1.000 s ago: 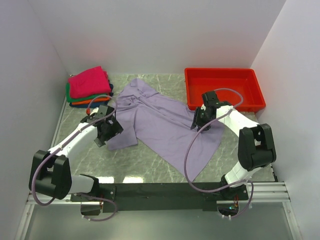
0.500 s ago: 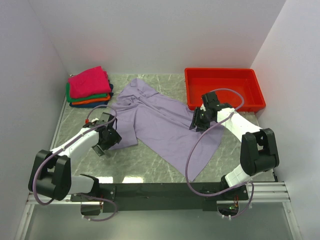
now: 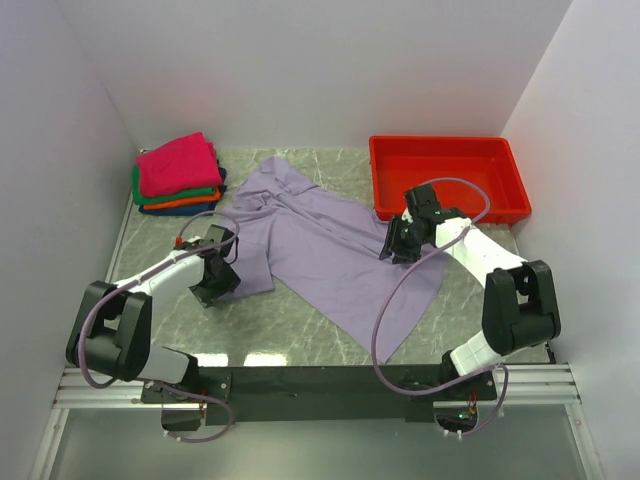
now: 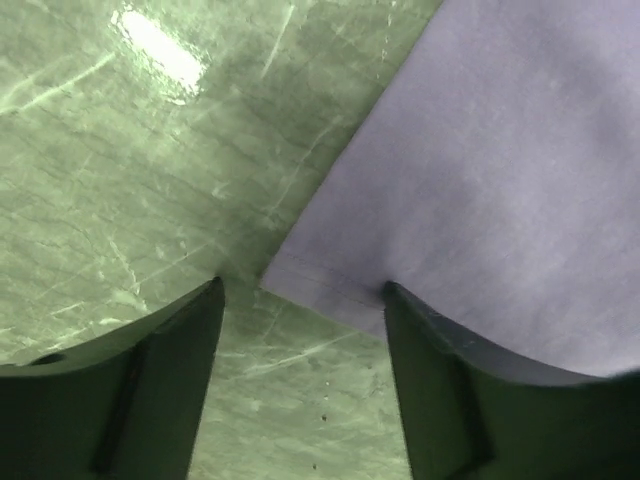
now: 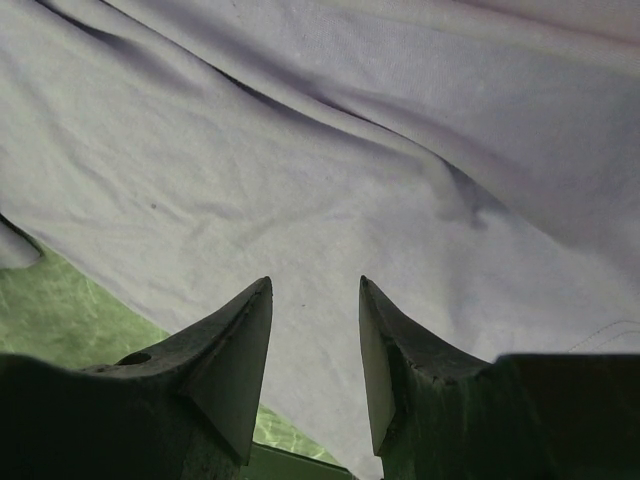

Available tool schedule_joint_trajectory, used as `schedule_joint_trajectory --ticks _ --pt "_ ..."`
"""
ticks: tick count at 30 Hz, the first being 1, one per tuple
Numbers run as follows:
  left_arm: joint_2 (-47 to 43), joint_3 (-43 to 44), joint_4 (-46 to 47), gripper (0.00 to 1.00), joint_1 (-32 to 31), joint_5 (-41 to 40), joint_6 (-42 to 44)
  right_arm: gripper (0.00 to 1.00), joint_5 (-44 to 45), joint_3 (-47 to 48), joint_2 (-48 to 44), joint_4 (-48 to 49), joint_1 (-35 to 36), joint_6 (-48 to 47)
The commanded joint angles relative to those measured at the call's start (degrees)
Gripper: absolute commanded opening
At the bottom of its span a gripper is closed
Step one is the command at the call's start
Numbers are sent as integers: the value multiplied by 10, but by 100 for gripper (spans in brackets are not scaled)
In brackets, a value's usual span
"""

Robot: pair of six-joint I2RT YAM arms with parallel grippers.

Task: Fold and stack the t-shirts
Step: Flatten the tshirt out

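Note:
A pale lavender t-shirt (image 3: 320,250) lies spread and rumpled across the middle of the green marble table. My left gripper (image 3: 213,281) is low at its near left corner, and in the left wrist view the left gripper (image 4: 303,290) is open, its dark fingers (image 4: 175,360) straddling the hemmed corner of the shirt (image 4: 480,180). My right gripper (image 3: 396,245) hovers over the shirt's right side. In the right wrist view the right gripper (image 5: 313,285) is open, with lavender cloth (image 5: 320,150) under the gap. Folded t-shirts (image 3: 178,172) are stacked at the back left, magenta on top.
A red plastic tray (image 3: 450,178) stands at the back right, close behind the right gripper. White walls enclose the table on three sides. Bare marble (image 3: 290,325) shows between the shirt and the arms' black base rail.
My left gripper has moved toward the near edge, down to the shirt's left corner, and its jaws have narrowed somewhat. The right gripper has hardly moved.

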Motion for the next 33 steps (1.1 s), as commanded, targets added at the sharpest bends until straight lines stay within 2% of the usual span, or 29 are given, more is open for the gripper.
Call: schedule_joint_trajectory --ticks 1,4,11,15,19,28,33 --pt "20 -7 35 62 -1 -6 6 47 3 3 -23 10 4 3" --pt "25 -9 40 49 -1 -4 8 47 5 4 -25 9 4 1" --pt "19 -7 36 26 -1 -2 12 47 17 8 -26 -2 6 -7" --pt "1 0 28 16 -1 7 15 47 55 6 -39 -27 34 -11" --pt "-38 3 6 1 -1 8 14 47 61 -30 -60 -30 55 5" --pt "-122 -5 -44 1 1 20 13 47 94 -129 -144 -60 100 56" --pt "-136 -5 -52 1 5 28 26 47 110 -195 -217 -85 145 110"
